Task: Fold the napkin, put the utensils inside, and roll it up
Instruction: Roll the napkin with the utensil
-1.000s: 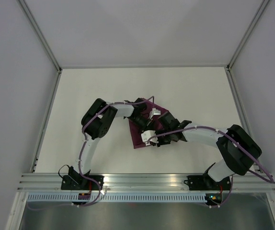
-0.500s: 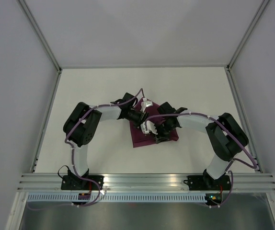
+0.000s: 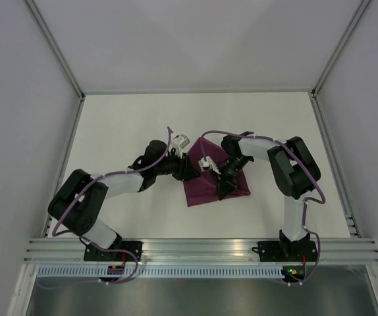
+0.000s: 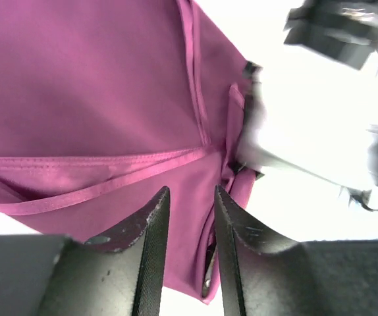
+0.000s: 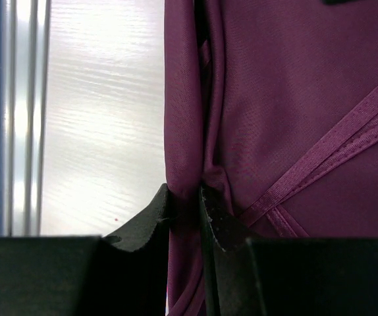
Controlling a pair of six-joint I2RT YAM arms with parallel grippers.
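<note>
The left arm (image 3: 103, 187) lies low across the left half of the table (image 3: 123, 125), reaching right towards the middle. The left gripper (image 3: 190, 172) sits at the left edge of the napkin (image 3: 205, 191). In the wrist view its two dark fingers (image 4: 153, 243) stand a little apart over the cloth. The left gripper (image 4: 192, 197) is parted, and the magenta surface shows smooth through the gap with nothing pinched between them.

The napkin (image 4: 97, 85) lies folded near the middle of the table, a little to the right, as a flat angular shape. One point reaches far and a wider edge lies near. Stitched hems (image 4: 110, 164) cross its top layer, one running left to right and another running away from the fingers.

The right gripper (image 3: 223, 183) is down on the right part of the cloth, just beside the left one but not touching it. Its jaws are closed on a bunched fold at the napkin's (image 5: 294, 99) edge. In the wrist view the right gripper (image 5: 186, 204) squeezes the fabric into a narrow ridge between its fingers (image 5: 151, 220). The bare white table lies to that fold's left. A hem (image 5: 334, 141) slants across the cloth beyond.

The right arm (image 3: 294, 171) rises from its base and bends left over the napkin.
</note>
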